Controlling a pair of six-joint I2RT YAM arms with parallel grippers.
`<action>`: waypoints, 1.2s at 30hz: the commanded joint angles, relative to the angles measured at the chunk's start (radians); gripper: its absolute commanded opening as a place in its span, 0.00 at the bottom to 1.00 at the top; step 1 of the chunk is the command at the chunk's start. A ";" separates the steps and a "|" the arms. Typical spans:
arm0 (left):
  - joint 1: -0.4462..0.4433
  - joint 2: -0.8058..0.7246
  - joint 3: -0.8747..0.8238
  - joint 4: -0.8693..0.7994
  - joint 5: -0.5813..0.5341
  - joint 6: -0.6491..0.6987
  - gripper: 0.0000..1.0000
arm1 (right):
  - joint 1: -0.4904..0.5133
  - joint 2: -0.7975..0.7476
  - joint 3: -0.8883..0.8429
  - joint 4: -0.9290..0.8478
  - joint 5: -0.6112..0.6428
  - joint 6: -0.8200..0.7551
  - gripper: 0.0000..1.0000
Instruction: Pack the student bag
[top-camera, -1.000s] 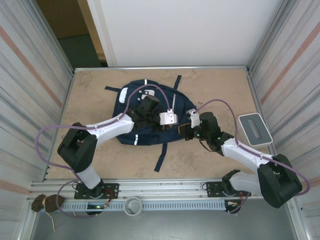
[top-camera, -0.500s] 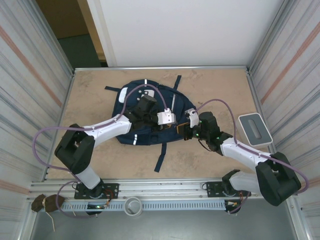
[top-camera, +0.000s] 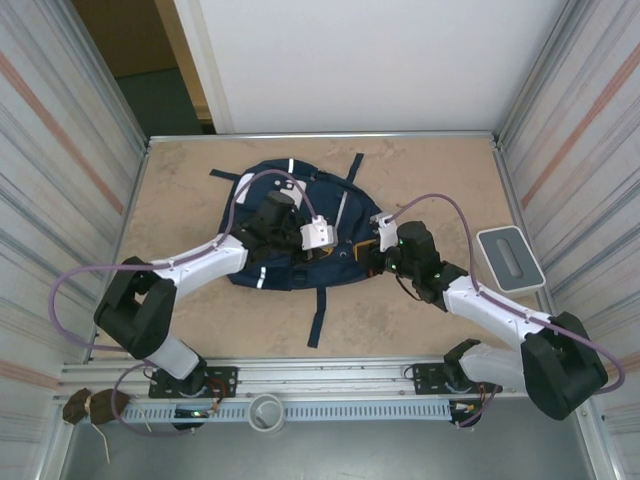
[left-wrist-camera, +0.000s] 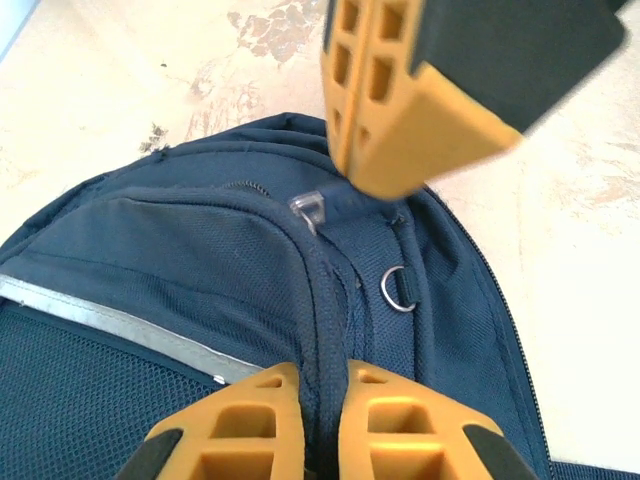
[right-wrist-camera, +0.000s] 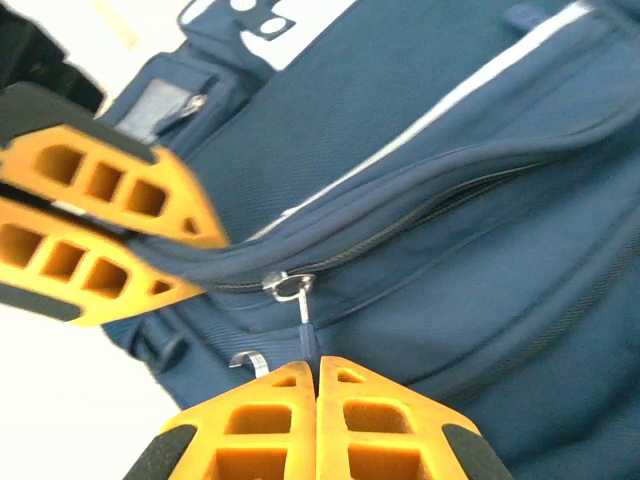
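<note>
The lower end of the zipper pull (right-wrist-camera: 303, 322) vanishes inside the right pincer (right-wrist-camera: 318, 368) — its tip hidden.

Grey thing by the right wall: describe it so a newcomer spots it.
Find the tan table with the navy student bag at its middle. Go right past the bag to the table's right edge: the light grey rounded rectangle lies there. Unlike the dark bag, it is pale, with a darker inset panel.
</note>
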 joint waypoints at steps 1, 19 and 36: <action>0.029 -0.092 -0.033 -0.030 0.108 0.012 0.00 | -0.047 0.027 0.030 -0.156 0.225 -0.031 0.00; 0.039 -0.100 -0.032 -0.041 0.136 -0.003 0.00 | -0.041 0.128 0.048 -0.029 -0.173 -0.148 0.21; 0.062 -0.174 -0.105 -0.068 -0.004 -0.041 0.04 | 0.033 0.117 0.071 -0.045 -0.119 -0.128 0.00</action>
